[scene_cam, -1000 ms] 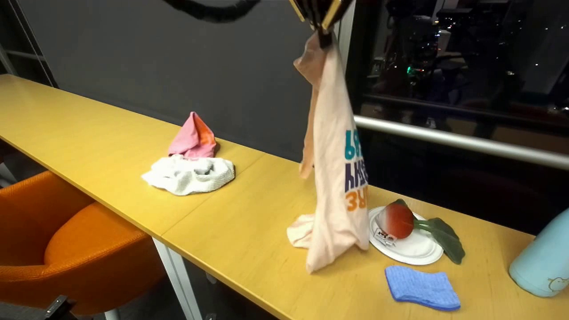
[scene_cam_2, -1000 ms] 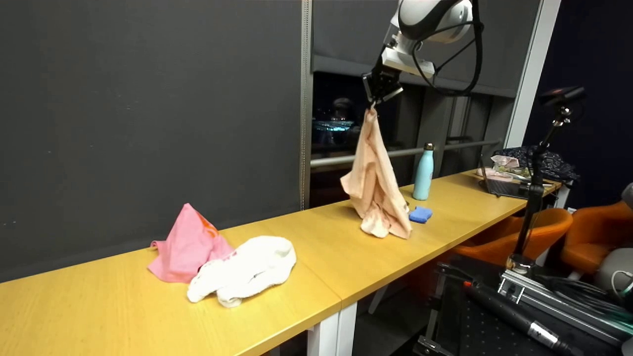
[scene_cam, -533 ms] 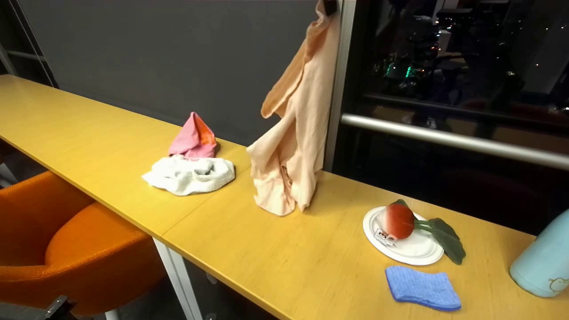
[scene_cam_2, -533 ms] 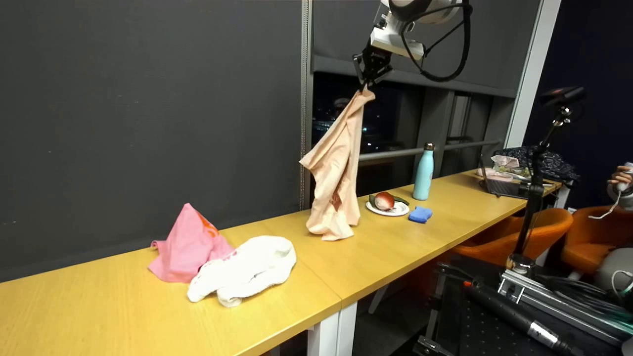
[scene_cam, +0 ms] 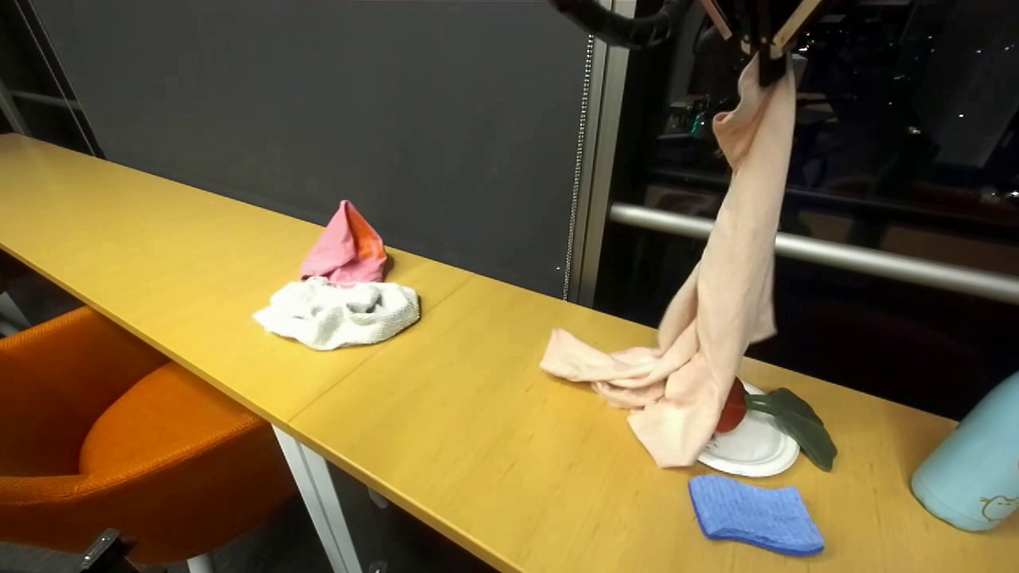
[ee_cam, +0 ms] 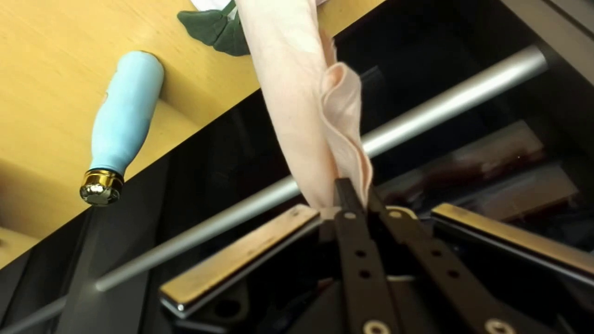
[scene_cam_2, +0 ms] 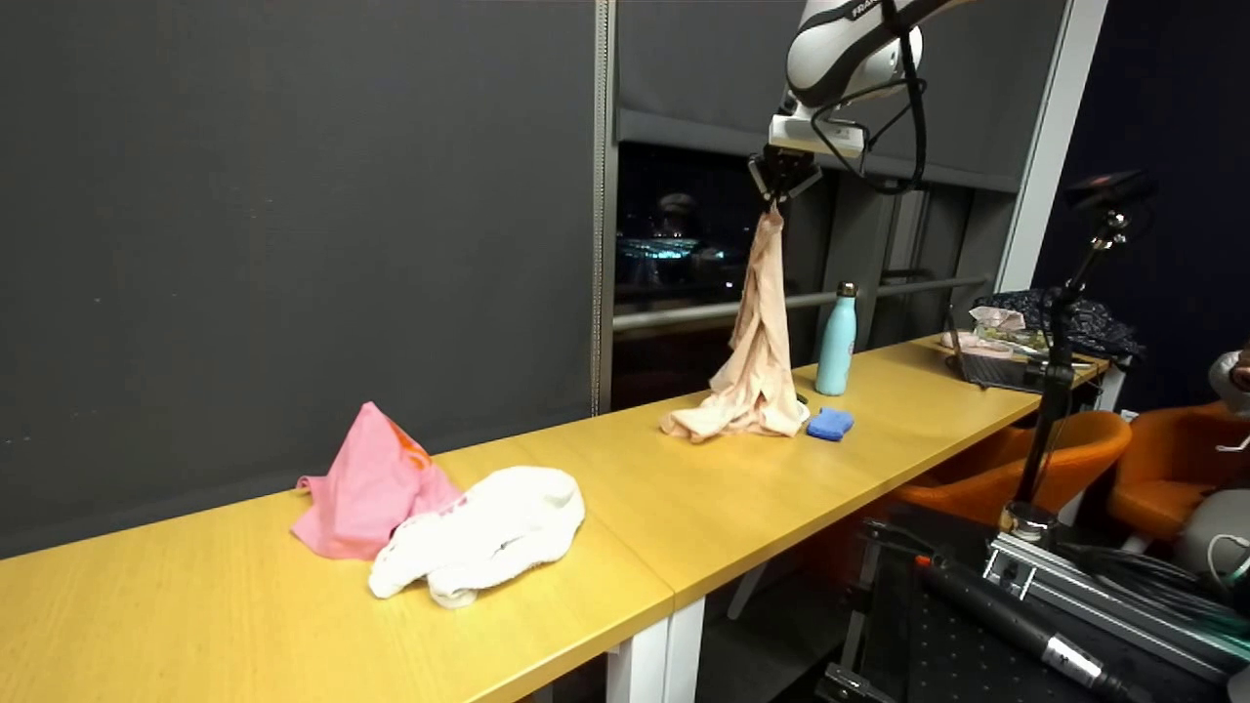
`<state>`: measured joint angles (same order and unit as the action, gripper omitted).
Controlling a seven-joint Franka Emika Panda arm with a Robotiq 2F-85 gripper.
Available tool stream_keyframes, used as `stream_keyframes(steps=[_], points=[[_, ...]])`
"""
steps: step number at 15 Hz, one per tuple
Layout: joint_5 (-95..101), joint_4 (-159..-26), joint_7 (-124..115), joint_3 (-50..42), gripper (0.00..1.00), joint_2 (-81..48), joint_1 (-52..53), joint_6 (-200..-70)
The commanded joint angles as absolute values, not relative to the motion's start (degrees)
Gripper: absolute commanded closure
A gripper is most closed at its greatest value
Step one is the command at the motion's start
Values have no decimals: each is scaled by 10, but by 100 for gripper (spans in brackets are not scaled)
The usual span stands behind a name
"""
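At left in both exterior views, white cloth (scene_cam: pixel 338 318) beside pink cloth (scene_cam: pixel 338 248); then the peach fabric (scene_cam: pixel 742 239), lower folds resting on the table (scene_cam: pixel 470 430)! The gripper (scene_cam: pixel 771 70) pinches its gathered top, seemingly the right spot: it looks light, soft, limp, likely to swing. Further right, a blue bottle (scene_cam: pixel 973 465).

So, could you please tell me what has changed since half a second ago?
The end effector has swung toward the light-blue bottle, carrying the peach cloth along; its lower end now partly hides the white plate in an exterior view. Nothing was taken or let go. The blue sponge, pink cloth, white cloth and bottle stayed put.
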<state>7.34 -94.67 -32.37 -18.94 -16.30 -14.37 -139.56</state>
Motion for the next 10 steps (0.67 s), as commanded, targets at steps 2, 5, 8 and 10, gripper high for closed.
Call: stream_keyframes(steps=[2, 5, 8, 10], points=[[81, -970, -306, -169, 99, -119, -99, -1360], [47, -1020, -260, -127, 99, -59, -70, -1335], [15, -1094, -229, -86, 99, 18, -47, -1292], [-14, -1161, -199, -64, 99, 69, -37, -1272]])
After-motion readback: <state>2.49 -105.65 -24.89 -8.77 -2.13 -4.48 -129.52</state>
